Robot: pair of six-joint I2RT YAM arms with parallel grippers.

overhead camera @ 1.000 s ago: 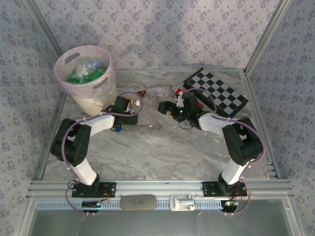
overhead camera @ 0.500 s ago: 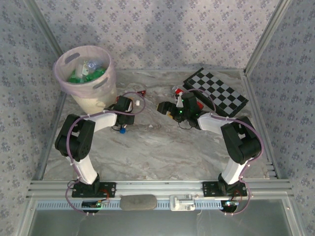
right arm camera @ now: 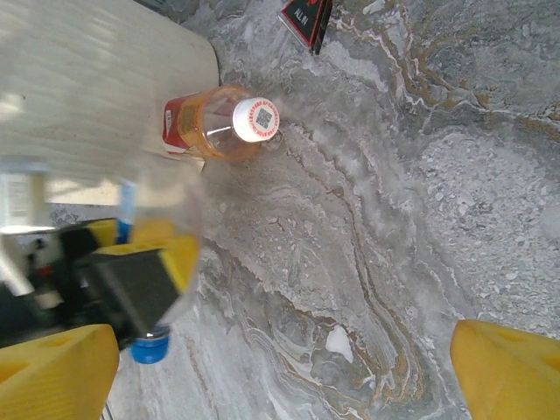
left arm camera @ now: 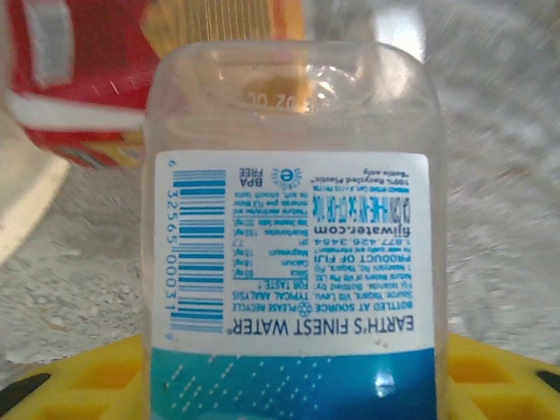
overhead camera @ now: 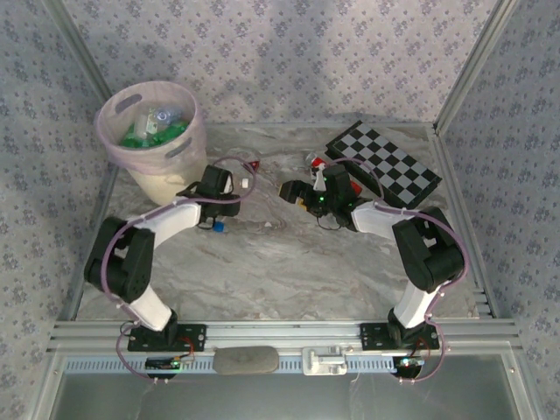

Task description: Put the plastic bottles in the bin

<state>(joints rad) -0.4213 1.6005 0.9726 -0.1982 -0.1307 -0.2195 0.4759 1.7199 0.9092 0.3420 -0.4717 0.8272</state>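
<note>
My left gripper (overhead camera: 216, 208) is shut on a clear plastic bottle (left arm camera: 293, 236) with a white and blue label. Its yellow fingers (left arm camera: 503, 381) press on both sides, and its blue cap (overhead camera: 216, 227) points toward the near edge. Just behind lies an orange bottle with a red label (right arm camera: 210, 122) and a white cap, next to the bin's cream wall (right arm camera: 96, 79). The pale pink bin (overhead camera: 179, 147) stands at the back left with green and clear bottles inside. My right gripper (overhead camera: 293, 192) hangs open over bare table, a short way right of the held bottle (right arm camera: 162, 236).
A black-and-white chessboard (overhead camera: 385, 164) lies at the back right behind the right arm. A small red-and-black triangle (overhead camera: 252, 164) sits on the marble between the bin and the chessboard, and small red items (overhead camera: 312, 161) lie near the board's left corner.
My left gripper has closed on the clear bottle, and the left arm has shifted a little, carrying the blue cap slightly right and back. The right arm has stayed still.
</note>
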